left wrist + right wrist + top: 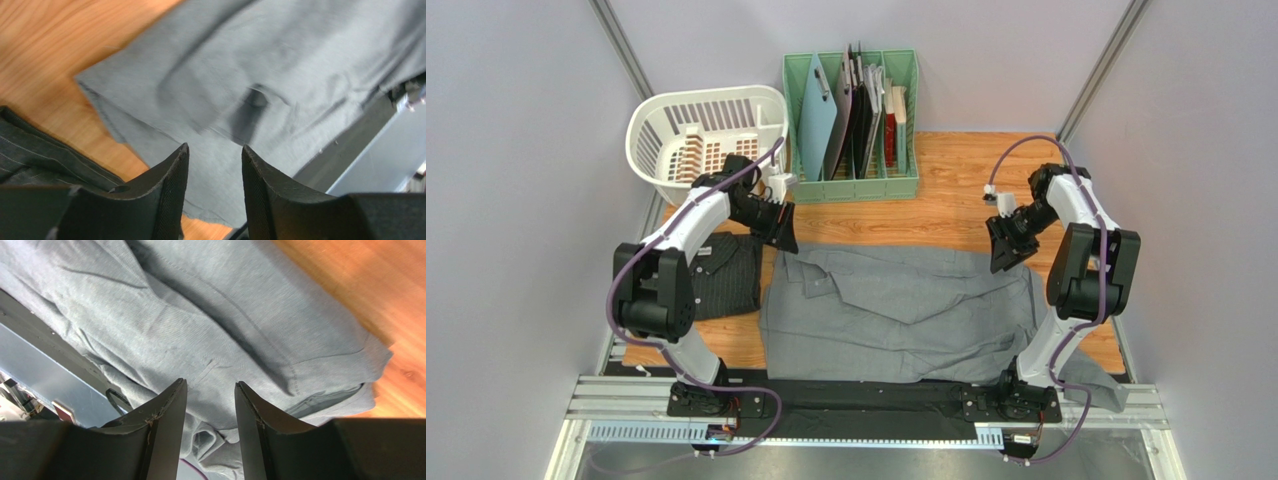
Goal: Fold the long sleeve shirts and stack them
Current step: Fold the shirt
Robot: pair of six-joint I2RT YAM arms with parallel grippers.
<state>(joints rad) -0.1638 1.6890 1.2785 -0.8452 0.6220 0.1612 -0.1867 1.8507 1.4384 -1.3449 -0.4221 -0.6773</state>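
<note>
The plain grey shirt [896, 310] lies spread across the middle of the table, hem to the left, one sleeve hanging over the front right edge. It also fills the left wrist view [240, 85] and the right wrist view [210, 325]. The dark pinstriped shirt [726, 278] lies folded at the left; a part of it shows in the left wrist view [35, 160]. My left gripper [784, 238] is open and empty above the grey shirt's far left corner. My right gripper [1006, 258] is open and empty above its far right corner.
A white laundry basket [701, 135] stands at the back left. A green file rack [851, 115] with folders stands at the back middle. The wooden tabletop [946, 190] shows behind the shirt. A black rail [846, 395] runs along the front edge.
</note>
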